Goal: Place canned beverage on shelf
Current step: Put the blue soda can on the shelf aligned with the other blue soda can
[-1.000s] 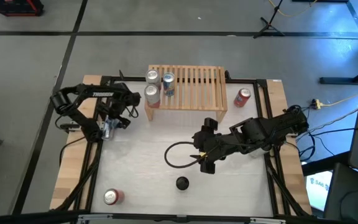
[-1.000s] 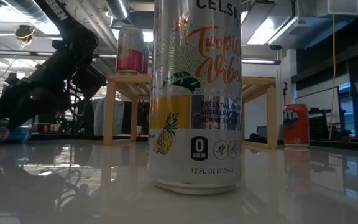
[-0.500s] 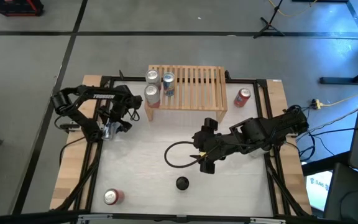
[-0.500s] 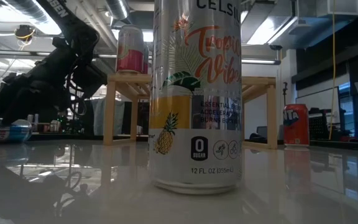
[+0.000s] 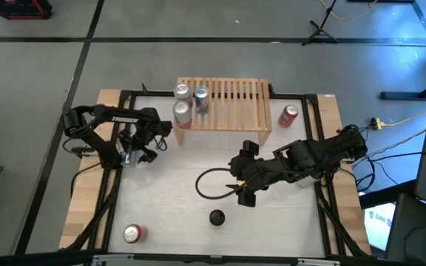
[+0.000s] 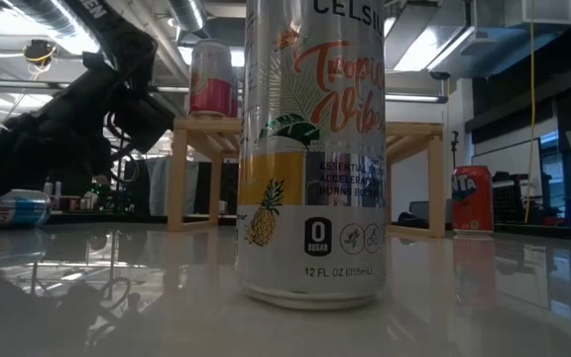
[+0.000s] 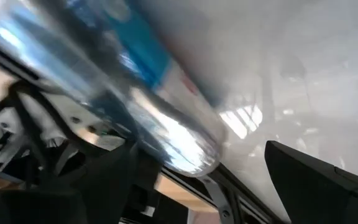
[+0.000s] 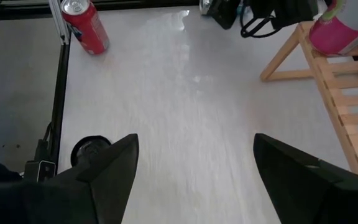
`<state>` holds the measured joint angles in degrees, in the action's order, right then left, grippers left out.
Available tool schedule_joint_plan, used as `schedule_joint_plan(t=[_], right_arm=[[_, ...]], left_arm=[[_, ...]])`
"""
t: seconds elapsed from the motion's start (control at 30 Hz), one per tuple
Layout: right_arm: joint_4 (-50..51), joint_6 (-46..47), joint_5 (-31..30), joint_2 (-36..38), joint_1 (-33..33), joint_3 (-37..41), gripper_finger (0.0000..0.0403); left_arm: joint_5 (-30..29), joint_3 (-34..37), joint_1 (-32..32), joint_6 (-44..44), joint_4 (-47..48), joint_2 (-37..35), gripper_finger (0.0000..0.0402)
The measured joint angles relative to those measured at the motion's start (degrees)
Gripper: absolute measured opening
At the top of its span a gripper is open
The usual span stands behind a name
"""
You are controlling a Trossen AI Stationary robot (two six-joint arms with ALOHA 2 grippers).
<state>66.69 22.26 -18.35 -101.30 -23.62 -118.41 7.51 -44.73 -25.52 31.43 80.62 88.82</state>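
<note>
Light-wood slatted shelf at table's back, three upright cans on its left end

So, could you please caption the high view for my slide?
Left gripper holds a can beside the shelf; right gripper waits open.

We see the shelf with three cans crowding its left end; the slats to their right lie bare and reachable from above. A red can stands just beside its right leg. Mid-table, a looping black cable and a dark can stand in the way.
</note>
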Motion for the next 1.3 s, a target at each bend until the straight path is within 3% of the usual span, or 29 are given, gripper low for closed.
schedule_joint_plan(t=[0.53,0.83,0.97,1.3], right_arm=[[-1.06,0.0,0.0,-0.01,0.0,0.0,0.0308],[-1.08,0.0,0.0,-0.02,0.0,0.0,0.0308],[-1.21,0.0,0.0,-0.02,0.0,0.0,0.0308],[-2.74,-0.18,-0.02,-0.02,0.0,0.0,0.0308]], left_arm=[[0.42,-0.19,1.52,1.32,-0.16,-2.51,0.0341],[-11.58,0.43,-5.92,3.89,-0.52,-8.91,0.0341],[-14.68,0.7,-8.03,4.45,-1.77,-7.83,0.0341],[-14.43,0.81,-11.35,2.65,-2.25,-1.38,0.0341]])
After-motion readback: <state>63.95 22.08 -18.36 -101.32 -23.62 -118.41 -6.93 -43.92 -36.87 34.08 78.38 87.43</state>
